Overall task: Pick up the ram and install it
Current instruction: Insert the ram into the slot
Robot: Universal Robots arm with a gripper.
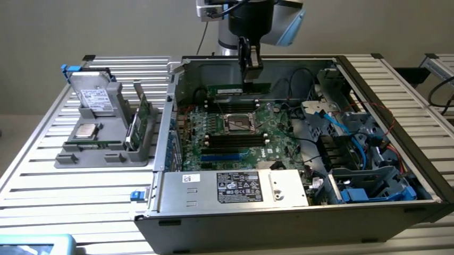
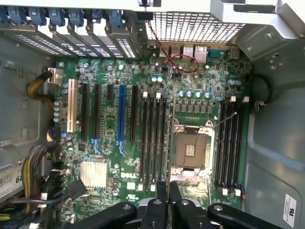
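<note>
Exterior view, hand (image 1: 252,76) clamped on ram (image 1: 227,90), above motherboard (image 1: 234,143), inside open case (image 1: 284,223)

Open computer case (image 1: 284,223) lies on its side on the slatted metal table (image 1: 71,186), with the claw (image 1: 252,79) hanging inside it near the far wall.

- Under the claw: green motherboard (image 1: 280,127). Open CPU socket (image 1: 239,123) just beneath, with banks of black memory slots (image 1: 234,139) on either side of it.
- Power supply (image 1: 234,188) with white labels sits at the near wall, well apart from the claw.
- Blue cables (image 1: 339,130) run to the exterior view's right of the claw.
- Grey fixture tray (image 1: 106,154) sits outside the case, well off to the exterior view's left of the claw. I see it carrying a hard drive (image 1: 93,98), a processor chip (image 1: 86,131) and green cards (image 1: 142,114) standing on edge.
- On the wrist camera I note a silver heatsink (image 2: 93,172) and a blue expansion slot (image 2: 121,112). A red wire loop (image 2: 183,64) lies across the board from the claw.
</note>
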